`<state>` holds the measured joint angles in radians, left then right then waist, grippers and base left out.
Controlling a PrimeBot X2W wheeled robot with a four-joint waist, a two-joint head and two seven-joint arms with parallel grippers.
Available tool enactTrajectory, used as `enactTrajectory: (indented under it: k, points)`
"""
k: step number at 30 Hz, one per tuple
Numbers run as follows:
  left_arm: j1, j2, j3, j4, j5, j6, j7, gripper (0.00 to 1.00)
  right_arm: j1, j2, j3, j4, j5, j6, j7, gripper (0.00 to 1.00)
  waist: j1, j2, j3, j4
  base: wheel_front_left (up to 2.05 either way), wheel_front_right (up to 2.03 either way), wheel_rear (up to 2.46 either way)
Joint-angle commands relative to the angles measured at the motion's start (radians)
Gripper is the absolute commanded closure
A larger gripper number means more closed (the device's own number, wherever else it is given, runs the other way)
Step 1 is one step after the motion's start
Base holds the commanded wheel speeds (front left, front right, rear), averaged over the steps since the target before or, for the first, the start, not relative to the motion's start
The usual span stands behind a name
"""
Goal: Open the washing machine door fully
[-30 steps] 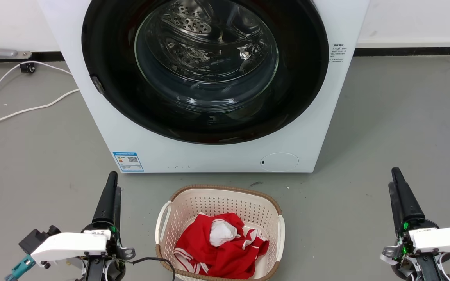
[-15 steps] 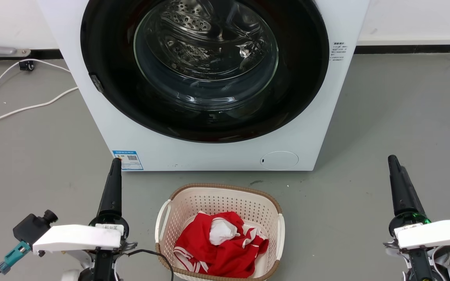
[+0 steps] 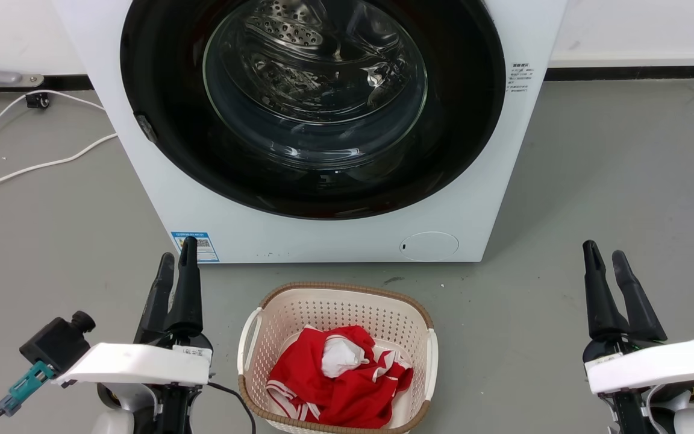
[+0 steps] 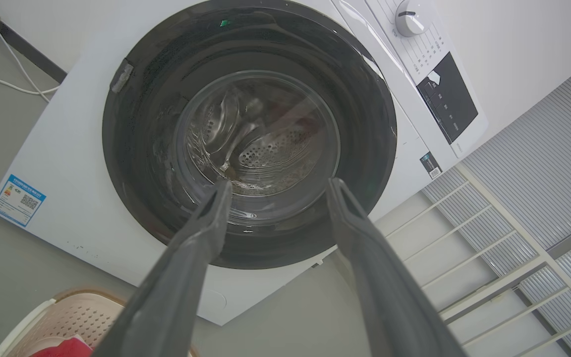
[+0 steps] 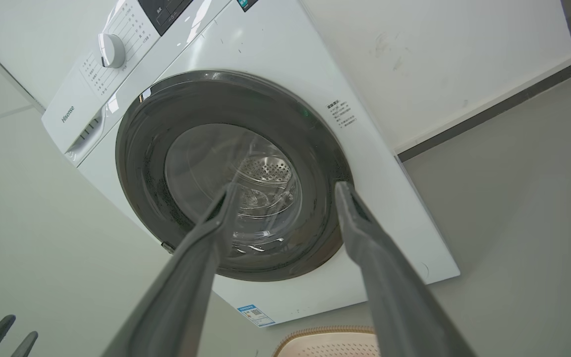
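Fingers of the left gripper (image 3: 178, 250) stand apart with nothing between them, low at the robot's left above the grey floor (image 3: 594, 181), and those of the right gripper (image 3: 603, 249) are likewise parted and empty at its right. Ahead of both and touched by neither, the washing machine door (image 3: 160, 120) sits shut, flush in the white washing machine (image 3: 178, 199), its glass window (image 3: 315, 126) showing the steel drum (image 3: 287, 33) behind. Between the grippers, a cream laundry basket (image 3: 335, 316) holding a red garment (image 3: 347, 404) stands just before the machine.
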<state>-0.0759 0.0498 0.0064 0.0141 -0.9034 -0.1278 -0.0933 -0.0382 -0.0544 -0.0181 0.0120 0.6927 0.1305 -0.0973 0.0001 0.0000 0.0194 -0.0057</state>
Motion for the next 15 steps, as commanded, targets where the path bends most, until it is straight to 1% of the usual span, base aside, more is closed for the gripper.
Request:
enactTrajectory:
  k: [1,4,5,6,7,8,15]
  points:
    - [-0.008,0.005,0.000,-0.017,0.026,-0.002,-0.010,0.00,-0.002,0.001,0.002,-0.017,-0.025,0.000,-0.007,0.00,0.0000,0.0000,0.000,0.000,0.00,0.00,0.00]
    - [-0.001,0.005,0.004,-0.013,0.091,-0.002,-0.018,0.00,0.003,0.001,0.002,-0.013,-0.071,0.000,-0.016,0.00,0.0000,0.0000,0.000,-0.001,0.00,0.00,0.00]
    - [-0.002,0.004,0.007,-0.016,0.132,-0.003,-0.024,0.00,0.003,0.001,0.004,-0.011,-0.097,0.000,-0.022,0.00,0.0000,0.0000,0.001,-0.001,0.00,0.00,0.00]
    - [-0.002,0.004,0.007,-0.016,0.132,-0.003,-0.024,0.00,0.003,0.001,0.004,-0.011,-0.097,0.000,-0.022,0.00,0.0000,0.0000,0.001,-0.001,0.00,0.00,0.00]
    - [-0.002,0.004,0.007,-0.018,0.172,-0.003,-0.030,0.00,0.003,0.001,0.003,-0.009,-0.122,0.000,-0.027,0.00,0.0000,0.0000,0.002,-0.001,0.00,0.00,0.00]
    - [-0.002,0.004,0.007,-0.018,0.172,-0.003,-0.030,0.00,0.003,0.001,0.003,-0.009,-0.122,0.000,-0.027,0.00,0.0000,0.0000,0.002,-0.001,0.00,0.00,0.00]
    - [0.004,0.003,0.007,-0.019,0.308,-0.001,-0.049,0.00,0.003,0.002,0.008,-0.012,-0.215,0.000,-0.040,0.00,0.0000,0.0000,0.003,-0.002,0.00,0.00,0.00]
